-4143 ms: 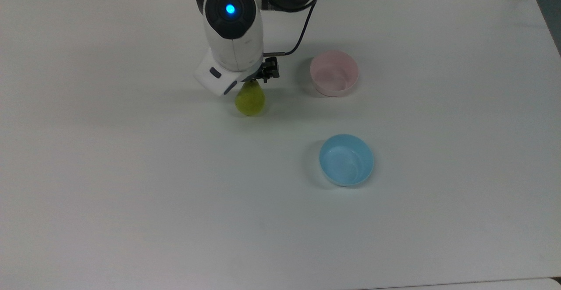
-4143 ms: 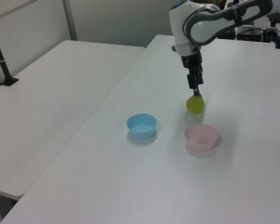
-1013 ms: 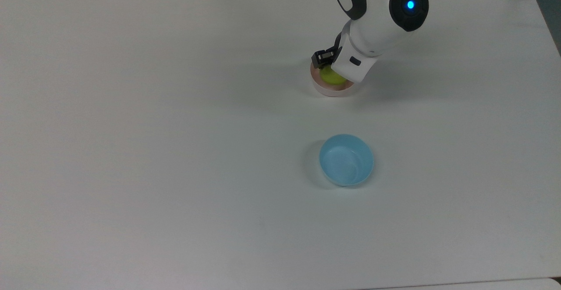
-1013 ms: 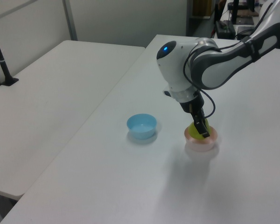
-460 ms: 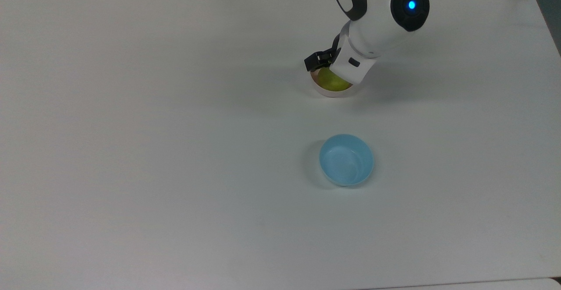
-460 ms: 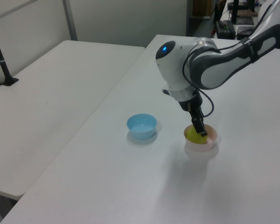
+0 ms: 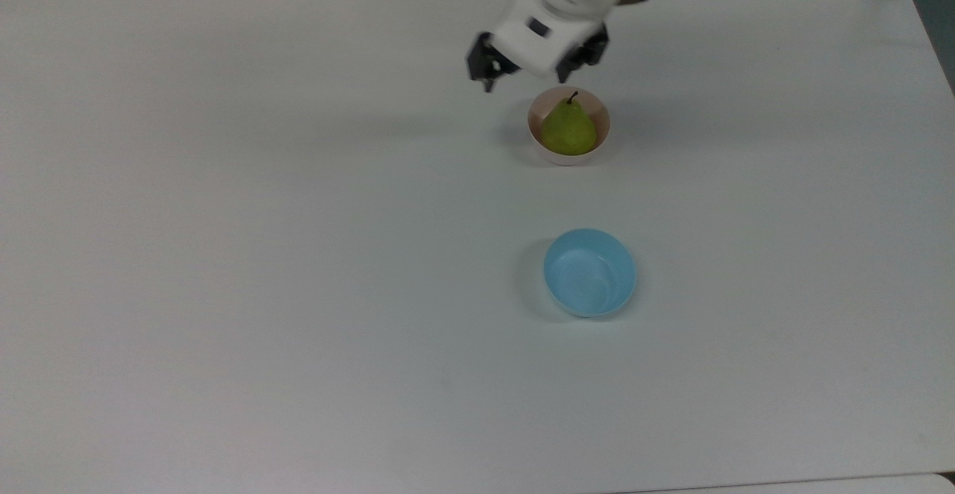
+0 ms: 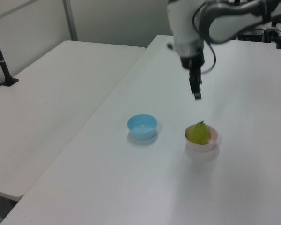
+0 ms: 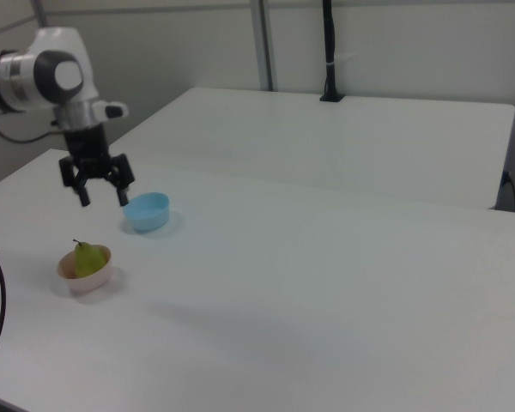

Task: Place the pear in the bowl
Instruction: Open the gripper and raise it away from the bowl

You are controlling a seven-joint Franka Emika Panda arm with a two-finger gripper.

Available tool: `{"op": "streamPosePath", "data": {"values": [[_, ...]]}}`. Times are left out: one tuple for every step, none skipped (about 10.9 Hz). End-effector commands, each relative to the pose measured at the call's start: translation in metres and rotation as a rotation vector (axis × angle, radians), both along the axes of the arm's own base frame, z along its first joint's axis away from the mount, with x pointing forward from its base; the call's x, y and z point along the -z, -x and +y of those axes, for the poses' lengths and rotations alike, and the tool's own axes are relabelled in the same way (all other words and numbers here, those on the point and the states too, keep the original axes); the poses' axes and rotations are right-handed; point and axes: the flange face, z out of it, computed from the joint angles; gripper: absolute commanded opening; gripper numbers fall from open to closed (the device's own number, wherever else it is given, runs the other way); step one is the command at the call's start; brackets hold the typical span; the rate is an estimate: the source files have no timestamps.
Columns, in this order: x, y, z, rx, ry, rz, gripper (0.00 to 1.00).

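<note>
The pear point(image 7: 568, 130) sits upright in the pink bowl point(image 7: 594, 149), stem up, its lower half hidden behind the rim in the left view. The gripper point(image 9: 102, 193) hangs above it, fingers point(image 9: 121, 195) spread wide and empty. A blue bowl point(image 7: 589, 271) stands apart on the tabletop point(image 7: 261, 255).

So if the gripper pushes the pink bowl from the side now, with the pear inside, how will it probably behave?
The pink bowl looks small and thin, so it would probably slide on the smooth white table rather than resist. The pear nearly fills it and rises above the rim, so a high push might tip both.
</note>
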Motion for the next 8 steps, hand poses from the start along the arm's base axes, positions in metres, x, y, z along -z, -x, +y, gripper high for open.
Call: {"op": "streamPosePath", "data": {"values": [[-0.053,0.004,-0.08,0.142,-0.019,-0.06,1.0],[-0.064,0.005,-0.103,0.179,-0.021,-0.077,1.0],[-0.074,0.006,-0.126,0.21,-0.024,-0.09,1.0],[-0.085,0.006,-0.142,0.246,-0.026,-0.105,1.0],[-0.089,0.013,-0.147,0.254,-0.005,-0.065,1.0],[-0.093,0.018,-0.15,0.259,0.003,-0.036,1.0],[-0.094,0.017,-0.151,0.262,0.004,-0.038,1.0],[-0.094,0.017,-0.156,0.271,0.004,-0.039,1.0]]}}
